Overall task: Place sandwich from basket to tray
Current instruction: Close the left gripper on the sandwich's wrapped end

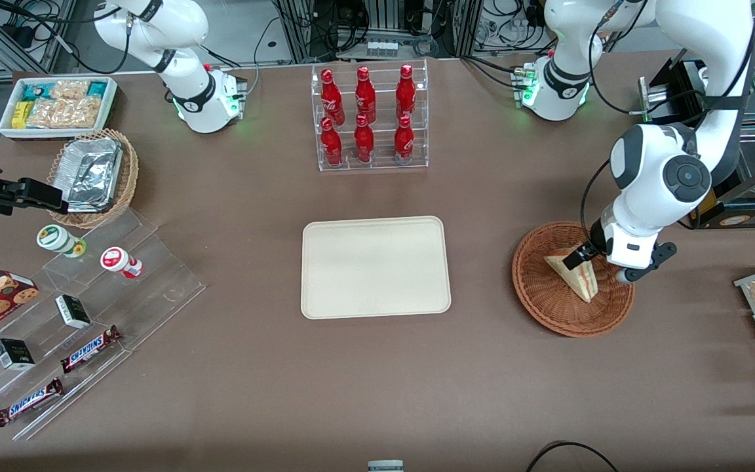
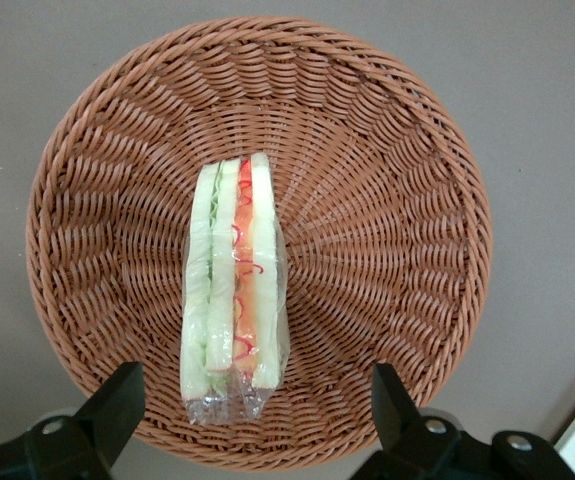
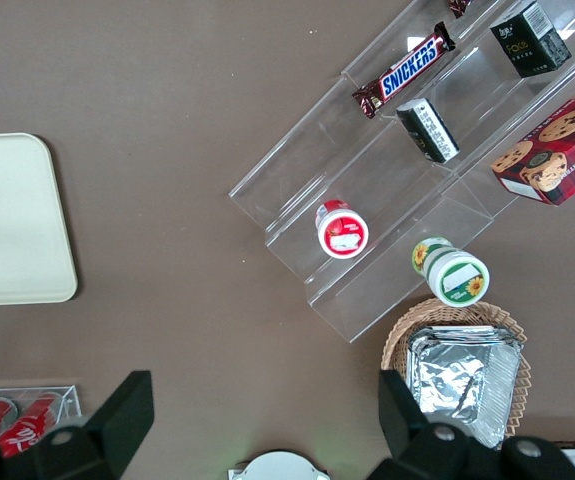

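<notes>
One sandwich: a wrapped wedge [image 1: 577, 275] lying in my basket, its striped cut edge [image 2: 235, 290] facing up at my wrist camera, red and pale green layers showing.
Basket: the round reddish-brown wicker bowl [image 1: 541, 295] toward my end of the table, with only the sandwich in it.
My claw: it [image 1: 586, 254] hangs just above the sandwich, over the basket; my two fingers [image 2: 117, 400] are spread wide, one on each side of the wedge's end, and touch nothing.
Tray: the flat cream tray [image 1: 375, 267] sits mid-table with nothing on it, well apart from the basket.
Bottles: six red ones in a clear rack [image 1: 369, 118], farther from the front camera than the tray.
Table: brown cloth [image 1: 253, 367] under it all.
</notes>
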Controlling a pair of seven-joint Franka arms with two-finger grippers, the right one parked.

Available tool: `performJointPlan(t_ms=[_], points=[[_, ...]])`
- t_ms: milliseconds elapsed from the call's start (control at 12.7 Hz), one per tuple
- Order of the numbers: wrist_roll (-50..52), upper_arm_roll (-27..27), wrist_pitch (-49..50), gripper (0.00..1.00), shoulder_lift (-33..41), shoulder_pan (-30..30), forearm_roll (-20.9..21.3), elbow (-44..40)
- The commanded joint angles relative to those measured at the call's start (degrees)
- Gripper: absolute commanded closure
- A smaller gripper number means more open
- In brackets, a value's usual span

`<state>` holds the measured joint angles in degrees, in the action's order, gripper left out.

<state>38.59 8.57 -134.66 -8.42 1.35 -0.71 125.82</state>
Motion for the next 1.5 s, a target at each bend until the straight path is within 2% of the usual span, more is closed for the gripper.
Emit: performJointPlan(t_ms=[0, 472, 709, 945, 1024, 1102, 1181, 1260, 1417], points=[[1.14, 0.04, -1.04, 0.00, -0.46, 0.06, -0.17, 0.74], [1.13, -0.30, -1.30, 0.00, -3.88, 0.06, -0.08, 0.83], [1.40, -0.48, -1.65, 0.00, -5.64, 0.06, 2.46, 0.74], [1.40, -1.54, -3.06, 0.00, -7.05, 0.06, 2.46, 0.74], [1.40, -1.54, -3.67, 0.03, -7.40, 0.06, 2.46, 0.83], [1.49, -1.54, -3.85, 0.35, -7.67, 0.06, 2.46, 0.83], [1.49, -1.54, -3.85, 0.76, -7.67, 0.06, 2.55, 1.00], [1.40, -1.62, -3.76, 1.00, -7.41, 0.06, 2.55, 1.00], [1.57, -1.63, -3.33, 1.00, -7.14, 0.06, 2.55, 0.92]])
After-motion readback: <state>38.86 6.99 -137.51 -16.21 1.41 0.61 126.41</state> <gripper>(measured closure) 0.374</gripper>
